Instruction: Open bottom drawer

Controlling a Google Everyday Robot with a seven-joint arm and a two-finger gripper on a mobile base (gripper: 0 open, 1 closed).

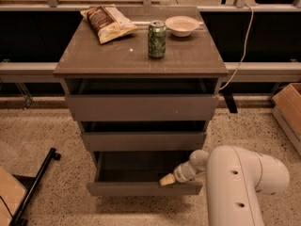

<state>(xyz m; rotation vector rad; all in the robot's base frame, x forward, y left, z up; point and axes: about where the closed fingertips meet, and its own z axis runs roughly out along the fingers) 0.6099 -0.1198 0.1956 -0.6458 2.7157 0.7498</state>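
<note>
The bottom drawer (141, 188) of the grey-brown cabinet is pulled out toward me, its dark inside showing above its flat front panel. My gripper (167, 180) reaches in from the right on the white arm (235, 182). Its yellowish tip rests at the top edge of the drawer's front, right of the middle. The middle drawer (143, 141) and the top drawer (141, 107) stand slightly out too.
On the cabinet top (94, 60) are a chip bag (109, 22), a green can (157, 39) and a white bowl (182, 25). A cardboard box (289, 112) stands at the right. A black bar (35, 185) lies on the speckled floor at the left.
</note>
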